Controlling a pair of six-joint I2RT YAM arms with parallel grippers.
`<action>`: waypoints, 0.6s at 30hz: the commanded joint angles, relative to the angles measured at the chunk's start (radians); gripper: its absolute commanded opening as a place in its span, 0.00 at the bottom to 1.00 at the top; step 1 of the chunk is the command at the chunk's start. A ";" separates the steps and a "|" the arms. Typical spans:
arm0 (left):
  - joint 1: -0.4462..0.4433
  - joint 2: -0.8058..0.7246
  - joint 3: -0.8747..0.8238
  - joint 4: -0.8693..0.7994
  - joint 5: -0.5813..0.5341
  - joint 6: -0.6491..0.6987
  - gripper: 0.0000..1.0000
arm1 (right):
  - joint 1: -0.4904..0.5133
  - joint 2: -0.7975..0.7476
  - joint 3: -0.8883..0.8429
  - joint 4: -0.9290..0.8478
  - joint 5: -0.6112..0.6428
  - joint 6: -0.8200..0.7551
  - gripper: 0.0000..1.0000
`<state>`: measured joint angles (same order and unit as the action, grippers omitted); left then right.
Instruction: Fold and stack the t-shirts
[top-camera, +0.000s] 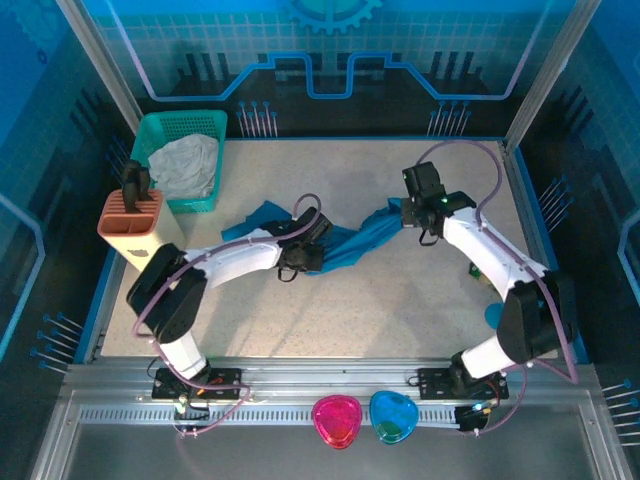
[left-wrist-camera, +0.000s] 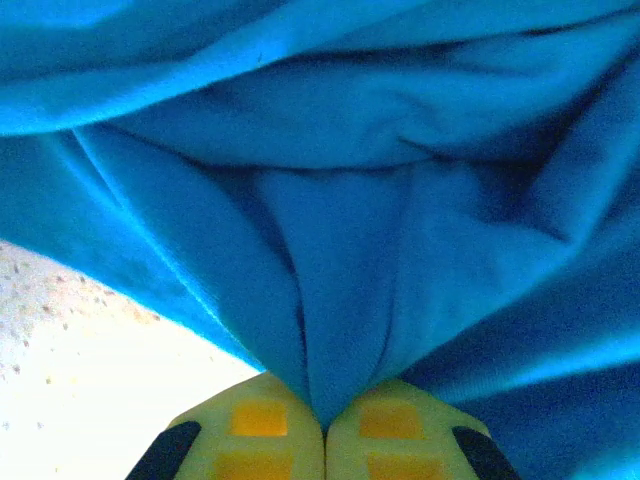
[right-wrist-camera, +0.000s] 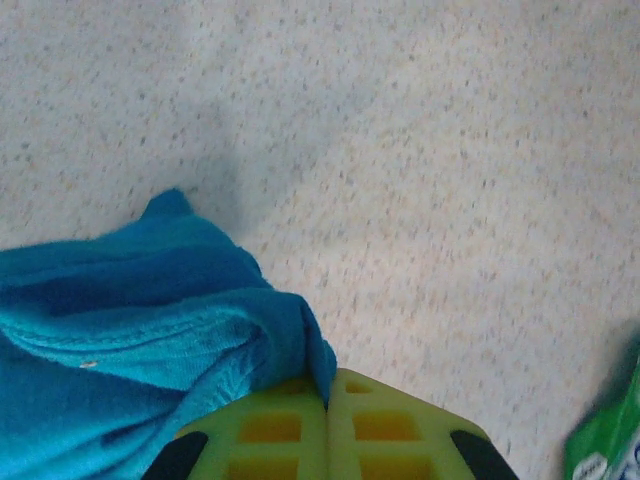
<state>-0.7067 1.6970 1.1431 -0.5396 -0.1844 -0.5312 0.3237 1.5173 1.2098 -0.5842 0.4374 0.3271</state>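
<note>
A teal-blue t-shirt (top-camera: 345, 245) hangs bunched in a band between my two grippers over the middle of the table. My left gripper (top-camera: 303, 258) is shut on its left part; in the left wrist view the cloth (left-wrist-camera: 340, 250) is pinched between the yellow-green fingers (left-wrist-camera: 262, 425). Over to the right, my right gripper (top-camera: 412, 215) is shut on the other end, and the right wrist view has a fold of the fabric (right-wrist-camera: 150, 330) caught between its fingers (right-wrist-camera: 395, 430). A loose corner of the shirt (top-camera: 262, 213) lies on the table to the left.
A green basket (top-camera: 183, 155) with a grey-white garment (top-camera: 188, 165) stands at the back left. In front of it is an orange rack (top-camera: 130, 222). A green packet (right-wrist-camera: 605, 440) lies near the right arm. Pink (top-camera: 337, 420) and blue (top-camera: 394, 417) heart-shaped dishes sit on the front rail.
</note>
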 joint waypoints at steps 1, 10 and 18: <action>-0.054 -0.075 0.028 -0.107 0.107 0.040 0.00 | -0.041 0.092 0.097 0.096 0.002 -0.122 0.00; -0.152 -0.203 0.111 -0.201 0.148 -0.022 0.00 | -0.062 0.319 0.382 0.038 -0.094 -0.164 0.00; -0.264 -0.026 0.240 -0.142 0.266 -0.040 0.01 | -0.093 0.347 0.367 0.002 -0.152 -0.070 0.00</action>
<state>-0.9215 1.5795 1.3388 -0.6720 -0.0208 -0.5514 0.2691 1.8572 1.5837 -0.5800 0.3031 0.2131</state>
